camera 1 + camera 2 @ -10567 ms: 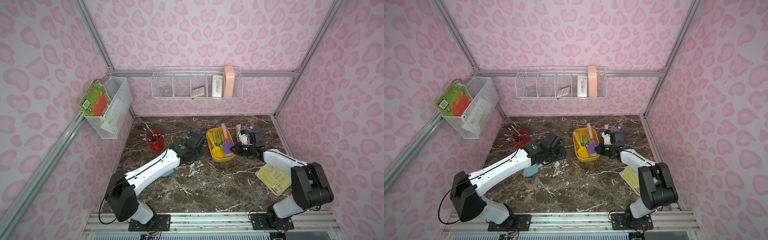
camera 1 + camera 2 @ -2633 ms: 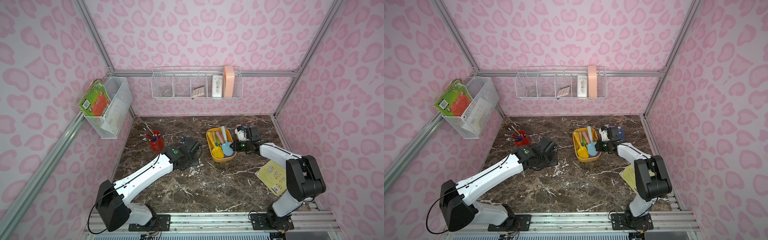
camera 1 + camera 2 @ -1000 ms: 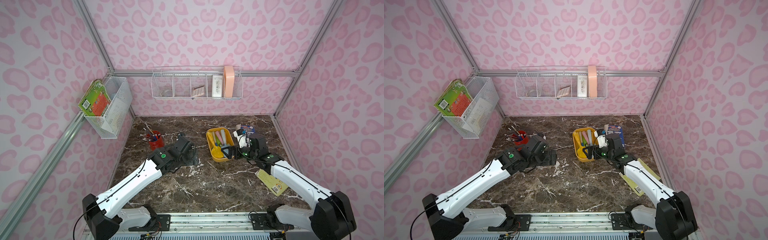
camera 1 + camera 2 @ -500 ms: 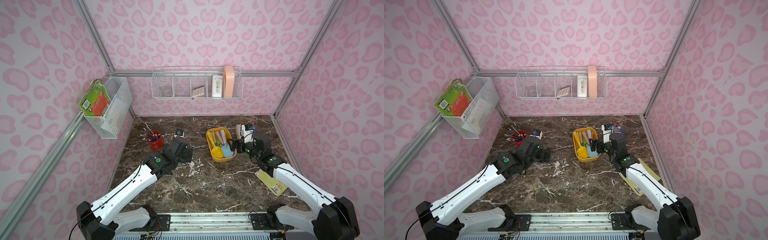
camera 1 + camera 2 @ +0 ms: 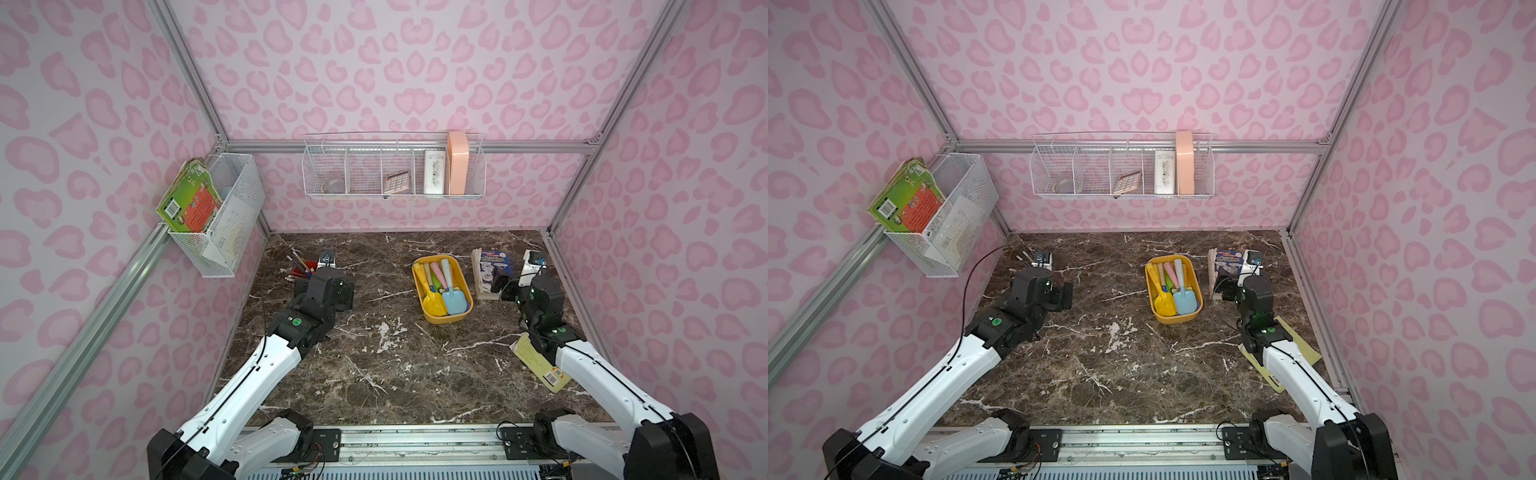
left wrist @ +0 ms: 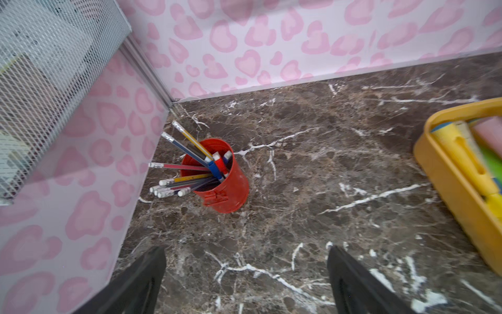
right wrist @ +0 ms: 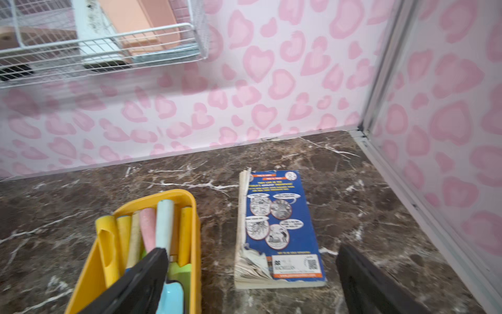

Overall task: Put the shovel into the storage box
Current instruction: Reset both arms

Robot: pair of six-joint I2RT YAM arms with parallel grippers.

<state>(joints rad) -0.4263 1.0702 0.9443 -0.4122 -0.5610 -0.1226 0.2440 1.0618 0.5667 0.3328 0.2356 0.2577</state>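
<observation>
Left gripper point(image 6: 244, 258): my jaws spread wide, nothing between them.
Right gripper point(image 7: 252, 251): my jaws spread wide, empty, right of the box.
Shovel point(image 5: 452, 300): pale blue, lying inside the storage box point(image 5: 446, 319), blade at near end.
Pencil cup point(image 6: 228, 187): red, far left.
Book point(image 7: 282, 225): blue, flat, just right of box.

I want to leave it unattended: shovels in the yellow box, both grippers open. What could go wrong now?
The right gripper is raised, right of the storage box: a low sideways move might shove the box or snag the light blue shovel. The blue book beside the box could get dragged. The left gripper, near the red pencil cup, could tip it.
</observation>
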